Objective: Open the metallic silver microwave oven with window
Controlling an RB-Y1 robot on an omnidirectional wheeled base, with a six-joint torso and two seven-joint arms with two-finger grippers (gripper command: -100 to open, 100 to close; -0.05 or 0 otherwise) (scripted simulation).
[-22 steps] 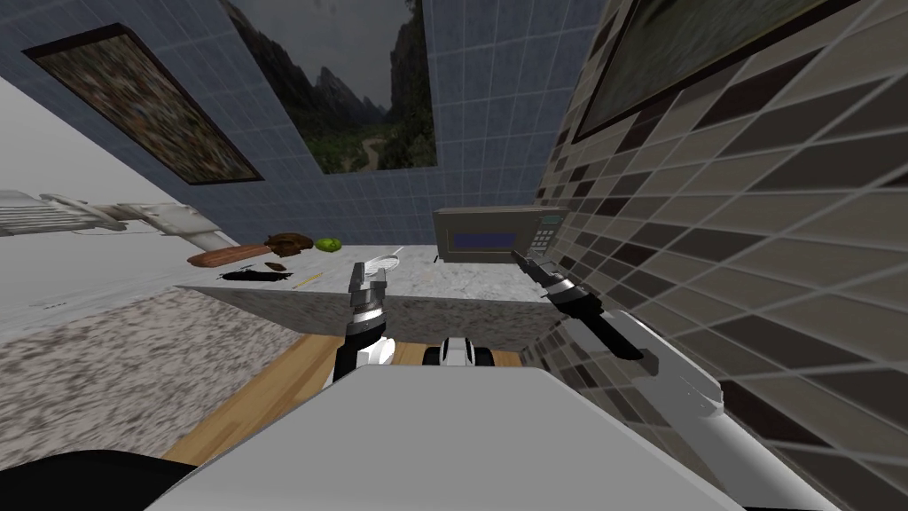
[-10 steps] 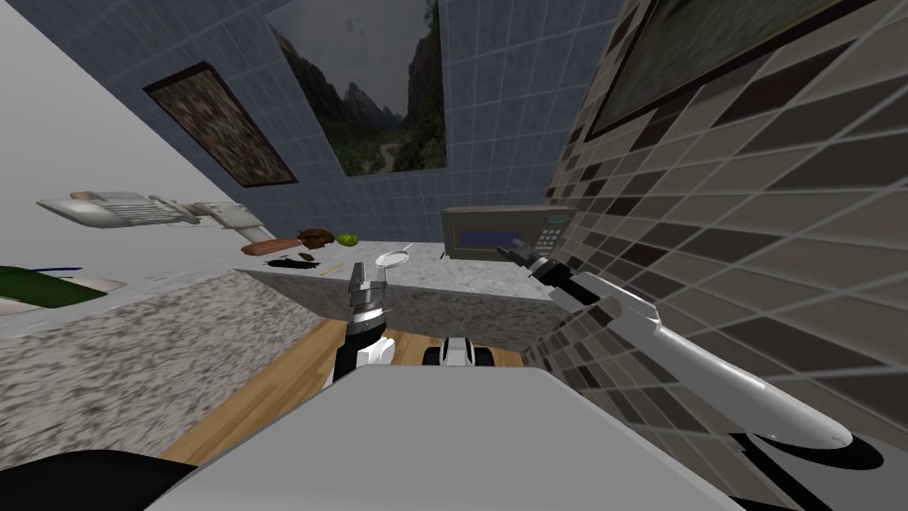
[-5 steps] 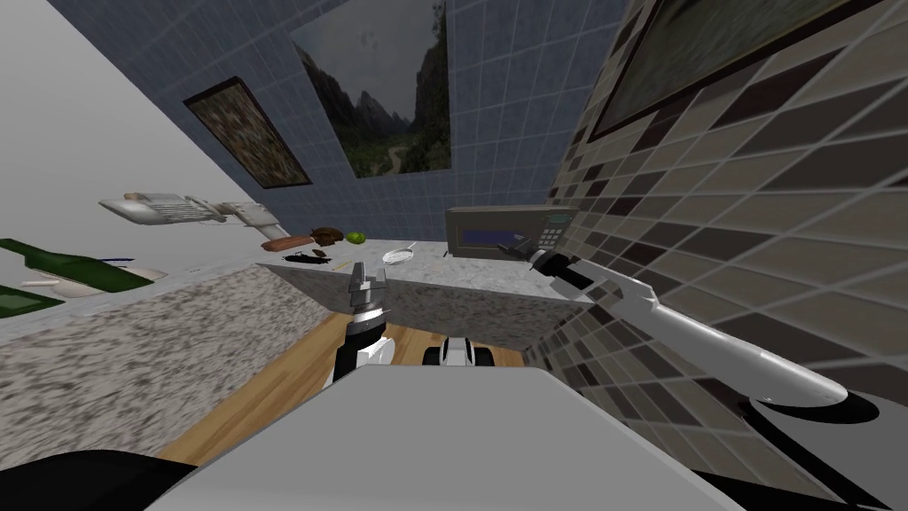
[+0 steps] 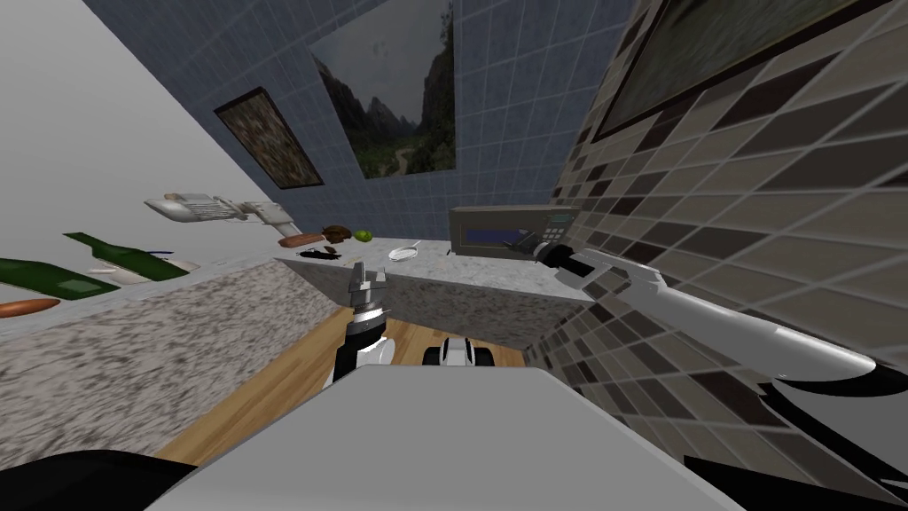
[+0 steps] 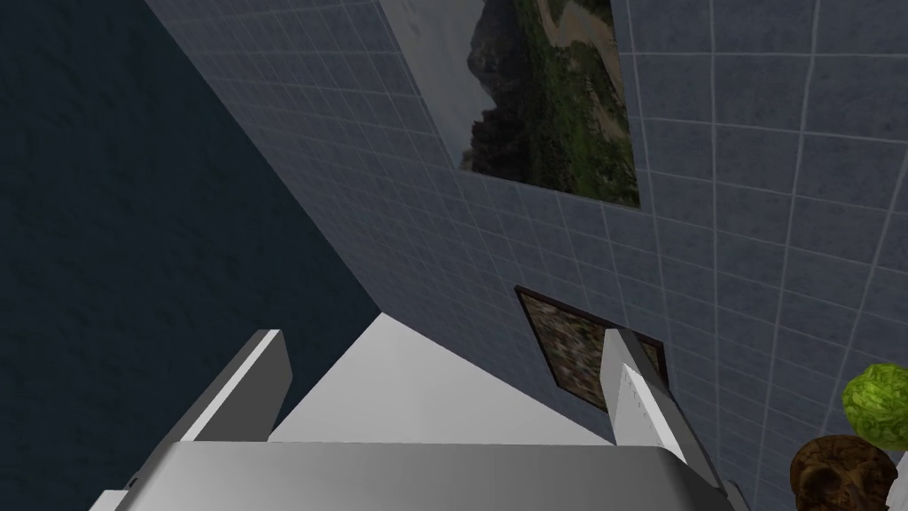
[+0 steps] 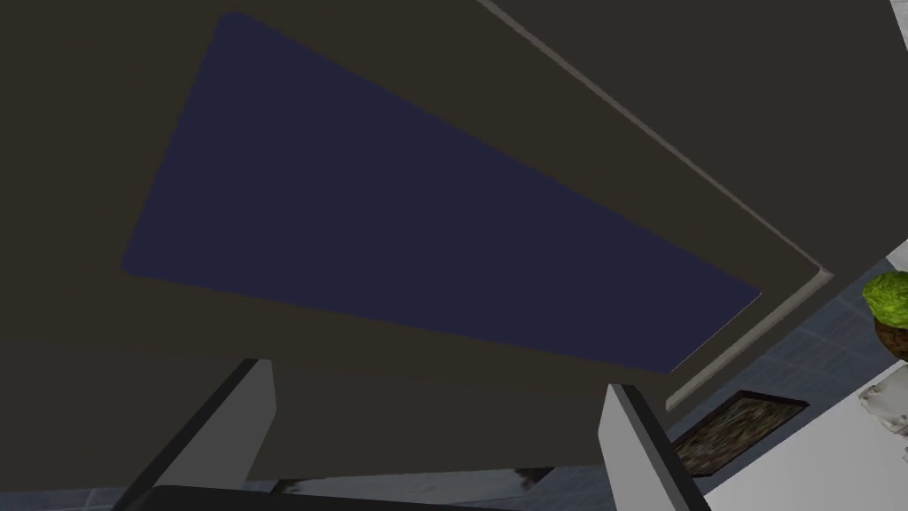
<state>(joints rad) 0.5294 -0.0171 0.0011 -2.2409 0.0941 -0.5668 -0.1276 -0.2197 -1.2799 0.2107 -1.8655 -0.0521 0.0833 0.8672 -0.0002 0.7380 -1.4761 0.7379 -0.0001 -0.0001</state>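
The microwave (image 4: 510,231) is a grey-brown box with a dark blue window and a keypad at its right, standing on the speckled counter (image 4: 479,271) against the tiled right wall. Its door looks closed. My right gripper (image 4: 521,247) reaches out to the door front, just left of the keypad. In the right wrist view the door's blue window (image 6: 417,222) lies close ahead, and the right gripper (image 6: 439,399) stands open with nothing between its fingers. My left gripper (image 4: 367,277) is raised in front of the counter, open and empty (image 5: 448,381).
Further left on the counter lie a white dish (image 4: 402,253), a green fruit (image 4: 363,236), brown and dark items (image 4: 310,239). A second speckled counter (image 4: 133,355) at the left holds green bottles (image 4: 124,255). Wooden floor (image 4: 284,381) lies between them.
My view has swung and the base has shifted, bringing the left counter's bottles into sight. My right arm has stretched further forward, its gripper now up against the microwave door.
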